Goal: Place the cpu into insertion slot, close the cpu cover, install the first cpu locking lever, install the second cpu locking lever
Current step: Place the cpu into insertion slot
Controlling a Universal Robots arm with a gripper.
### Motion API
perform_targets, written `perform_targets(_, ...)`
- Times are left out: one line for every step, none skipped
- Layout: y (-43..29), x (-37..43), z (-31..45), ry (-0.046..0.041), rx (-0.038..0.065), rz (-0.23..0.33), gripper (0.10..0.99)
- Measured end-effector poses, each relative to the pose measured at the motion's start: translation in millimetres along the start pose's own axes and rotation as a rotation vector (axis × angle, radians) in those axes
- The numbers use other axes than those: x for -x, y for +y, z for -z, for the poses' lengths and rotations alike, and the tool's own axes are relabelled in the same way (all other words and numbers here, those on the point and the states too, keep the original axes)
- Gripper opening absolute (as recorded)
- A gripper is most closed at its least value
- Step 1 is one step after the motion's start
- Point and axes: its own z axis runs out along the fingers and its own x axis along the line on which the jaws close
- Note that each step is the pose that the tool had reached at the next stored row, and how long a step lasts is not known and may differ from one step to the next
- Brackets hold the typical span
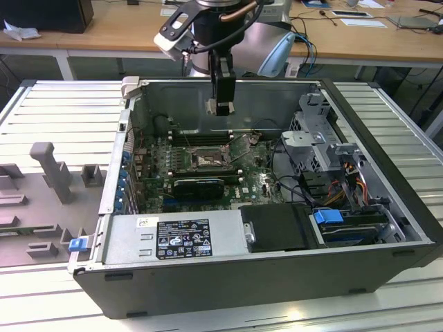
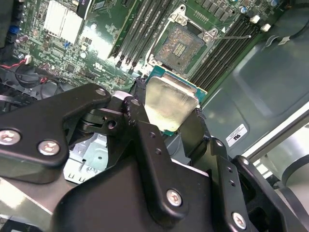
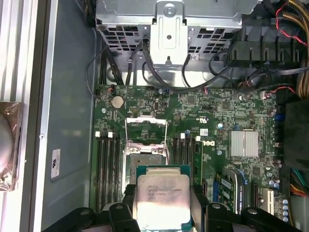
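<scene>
While the claw (image 2: 169, 107) grips the cpu (image 3: 161, 197) by 2 opposite edges, its silvery top faces upward.

In the exterior view a computer case (image 1: 277, 283) lies open on a table (image 1: 41, 104), with a circuit board (image 1: 257, 176) on its floor, a power supply (image 1: 180, 238) along its near wall and a drive cage (image 1: 311, 131) at the exterior view's right. The insertion slot (image 1: 208, 160) sits mid-board between banks of memory slots (image 3: 107, 154), and the cpu cover (image 3: 146, 126) is tilted up on the slot's side nearer the drive cage. The gripper (image 1: 221, 107) hangs above the board, apart from the slot, with the cpu (image 2: 169, 101) clamped between its fingers.
</scene>
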Motion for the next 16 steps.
perform_targets(0.0, 0.0, -0.2, 0.0005, 0.000, 0.006, 0.529)
perform_targets(-0.1, 0.0, -0.6, 0.0010, 0.000, 0.009, 0.529)
perform_targets(-0.4, 0.0, -1.4, 0.0014, 0.000, 0.010, 0.529)
perform_targets(-1.1, 0.0, -2.8, 0.0010, 0.000, 0.010, 0.529)
perform_targets(-2.7, 0.0, -7.6, 0.0006, 0.000, 0.006, 0.529)
perform_targets(-3.4, 0.0, -10.6, 0.0003, 0.000, 0.002, 0.529)
perform_targets(-3.8, 0.1, -13.0, -0.0002, 0.000, -0.002, 0.529)
perform_targets(-4.0, 0.1, -14.4, -0.0005, 0.000, -0.005, 0.529)
perform_targets(-4.4, 0.2, -18.1, -0.0008, 0.000, -0.008, 0.529)
perform_targets(-4.6, 0.2, -20.9, -0.0006, 0.000, -0.009, 0.529)
perform_targets(-4.7, 0.2, -21.9, -0.0006, 0.000, -0.009, 0.529)
perform_targets(-4.8, 0.3, -22.8, -0.0006, 0.000, -0.009, 0.529)
perform_targets(-4.9, 0.3, -23.7, -0.0007, 0.000, -0.009, 0.529)
perform_targets(-5.0, 0.3, -24.5, -0.0007, 0.000, -0.009, 0.529)
perform_targets(-5.1, 0.3, -25.7, -0.0006, 0.000, -0.009, 0.529)
perform_targets(-5.2, 0.4, -27.4, -0.0007, 0.000, -0.009, 0.529)
